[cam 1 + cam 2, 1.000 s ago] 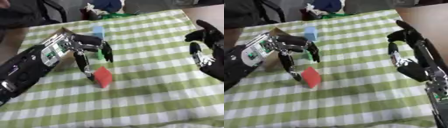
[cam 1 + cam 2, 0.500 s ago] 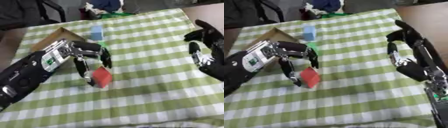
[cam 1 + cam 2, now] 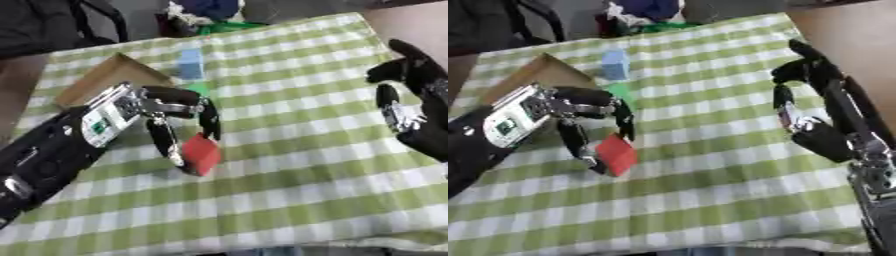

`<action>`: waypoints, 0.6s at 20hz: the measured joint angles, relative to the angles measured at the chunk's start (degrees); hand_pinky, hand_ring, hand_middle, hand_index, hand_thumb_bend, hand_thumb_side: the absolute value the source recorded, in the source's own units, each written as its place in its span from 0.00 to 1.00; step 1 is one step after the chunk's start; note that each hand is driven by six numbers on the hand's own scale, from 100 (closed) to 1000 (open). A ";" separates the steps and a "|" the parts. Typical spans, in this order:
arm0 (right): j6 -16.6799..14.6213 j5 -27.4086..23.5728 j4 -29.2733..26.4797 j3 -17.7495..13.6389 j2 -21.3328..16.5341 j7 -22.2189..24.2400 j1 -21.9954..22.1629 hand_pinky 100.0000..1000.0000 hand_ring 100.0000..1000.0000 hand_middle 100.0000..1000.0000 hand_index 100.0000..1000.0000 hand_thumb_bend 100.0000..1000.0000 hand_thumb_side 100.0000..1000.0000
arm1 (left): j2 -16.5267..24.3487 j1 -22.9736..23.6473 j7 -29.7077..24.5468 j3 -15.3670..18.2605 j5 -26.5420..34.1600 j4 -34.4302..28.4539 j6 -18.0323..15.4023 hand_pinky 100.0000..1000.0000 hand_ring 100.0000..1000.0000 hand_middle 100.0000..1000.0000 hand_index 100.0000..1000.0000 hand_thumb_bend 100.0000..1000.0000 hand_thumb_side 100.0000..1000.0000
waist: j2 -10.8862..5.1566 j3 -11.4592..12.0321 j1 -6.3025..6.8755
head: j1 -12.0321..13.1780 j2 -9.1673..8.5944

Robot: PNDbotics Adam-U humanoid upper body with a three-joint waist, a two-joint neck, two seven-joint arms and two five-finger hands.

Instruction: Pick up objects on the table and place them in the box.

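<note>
The left hand (image 3: 175,117) pinches the red block (image 3: 201,154) between thumb and fingers, mid-tabletop, near the box (image 3: 105,82). The blue block (image 3: 190,64) and a green piece (image 3: 620,92) wait on the cloth (image 3: 306,130). The right hand (image 3: 802,107) hovers relaxed, holding nothing. I judge nothing is boxed yet.

Setting reads as an indoor test or demo space, informally set up; exact kind of room cannot be told. Evidence: surface (image 3: 297,165) covered with a green-and-white checked cloth (image 3: 710,185), edges hanging unevenly. A plain cardboard box (image 3: 105,80) sits at the far left on the cloth. Behind the far edge, a loose heap of dark blue and green items (image 3: 206,12), unclear what. Bare brown tabletop (image 3: 850,35) shows at upper right.
</note>
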 measured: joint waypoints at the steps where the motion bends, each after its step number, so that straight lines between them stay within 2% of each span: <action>1: -0.01 0.00 0.05 0.00 0.00 0.01 -0.01 0.83 0.69 0.66 1.00 0.00 0.54 | 0.00 0.00 -0.02 0.00 0.00 0.00 0.02 0.63 0.56 0.43 0.65 0.61 0.00 | 0.00 0.00 0.01 | -0.01 0.00; 8: -0.08 0.00 0.21 0.00 0.00 0.09 -0.01 0.83 0.69 0.66 1.00 0.00 0.54 | -0.01 0.15 -0.10 0.46 -0.08 -0.02 0.10 0.61 0.53 0.39 0.61 0.52 0.00 | 0.07 0.00 0.01 | -0.05 0.00; 12: -0.08 0.00 0.22 0.00 0.00 0.09 -0.01 0.83 0.69 0.65 1.00 0.00 0.54 | -0.05 0.40 -0.36 1.31 0.14 -0.02 0.36 0.58 0.47 0.36 0.56 0.35 0.00 | 0.33 0.01 0.01 | -0.21 0.00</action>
